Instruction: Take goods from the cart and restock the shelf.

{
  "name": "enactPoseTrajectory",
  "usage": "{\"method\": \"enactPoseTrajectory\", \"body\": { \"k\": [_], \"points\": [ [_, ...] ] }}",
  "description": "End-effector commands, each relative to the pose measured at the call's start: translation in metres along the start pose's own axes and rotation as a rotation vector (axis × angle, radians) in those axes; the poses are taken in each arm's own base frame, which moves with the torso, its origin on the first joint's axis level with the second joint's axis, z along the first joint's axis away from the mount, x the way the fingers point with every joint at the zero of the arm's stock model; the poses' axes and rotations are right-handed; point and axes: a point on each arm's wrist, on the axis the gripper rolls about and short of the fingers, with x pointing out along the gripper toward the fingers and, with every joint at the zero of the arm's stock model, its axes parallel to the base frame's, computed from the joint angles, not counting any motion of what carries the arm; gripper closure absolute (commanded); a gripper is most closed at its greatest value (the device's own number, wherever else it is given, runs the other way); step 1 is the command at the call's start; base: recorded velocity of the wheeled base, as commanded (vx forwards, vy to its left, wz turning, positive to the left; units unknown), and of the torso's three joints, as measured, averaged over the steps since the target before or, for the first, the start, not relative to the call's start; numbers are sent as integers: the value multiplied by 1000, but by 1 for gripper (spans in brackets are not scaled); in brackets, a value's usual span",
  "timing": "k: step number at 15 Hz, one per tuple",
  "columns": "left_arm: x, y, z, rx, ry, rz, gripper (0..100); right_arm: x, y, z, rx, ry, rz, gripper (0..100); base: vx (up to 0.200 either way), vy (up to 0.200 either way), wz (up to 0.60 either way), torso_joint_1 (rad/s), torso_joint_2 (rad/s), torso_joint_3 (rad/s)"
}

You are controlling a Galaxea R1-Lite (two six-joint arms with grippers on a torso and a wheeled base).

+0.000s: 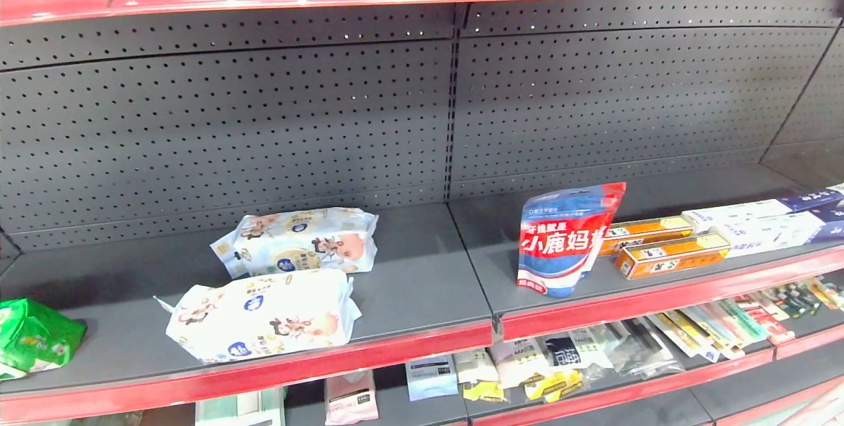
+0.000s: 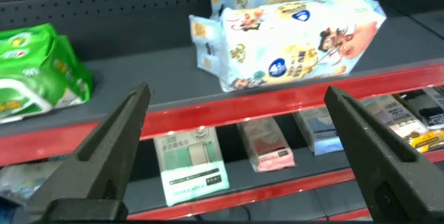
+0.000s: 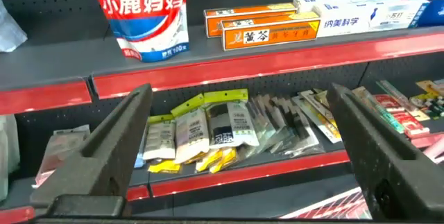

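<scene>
The grey shelf [image 1: 422, 281] is carrying two wet-wipe packs [image 1: 264, 314] lying flat, a green pack [image 1: 33, 337] at its left end, a red-and-blue pouch [image 1: 567, 238] standing upright, and orange boxes [image 1: 659, 248] and white boxes [image 1: 765, 225] lying beside the pouch.

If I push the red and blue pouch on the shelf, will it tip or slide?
The pouch stands upright on a narrow base, so a high push would probably tip it. Its glossy film looks soft, likely slippery and yielding when squeezed.

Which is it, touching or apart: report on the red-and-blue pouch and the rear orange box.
Apart. The right wrist view shows grey shelf between the red-and-blue pouch and the rear orange box.
</scene>
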Motion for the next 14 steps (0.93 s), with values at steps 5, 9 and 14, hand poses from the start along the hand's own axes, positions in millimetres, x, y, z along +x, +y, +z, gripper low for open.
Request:
{"method": "enactPoseTrajectory", "body": {
  "k": [5, 9, 14],
  "points": [
    [0, 0, 1, 4, -12, -5, 0, 0, 0, 0, 0, 1, 0, 0, 0, 0, 0, 0, 0, 0],
    [39, 0, 163, -152, -47, 19, 0, 0, 0, 0, 0, 1, 0, 0, 0, 0, 0, 0, 0, 0],
    [88, 10, 151, -24, 183, 244, 0, 0, 0, 0, 0, 1, 0, 0, 0, 0, 0, 0, 0, 0]
  ]
}}
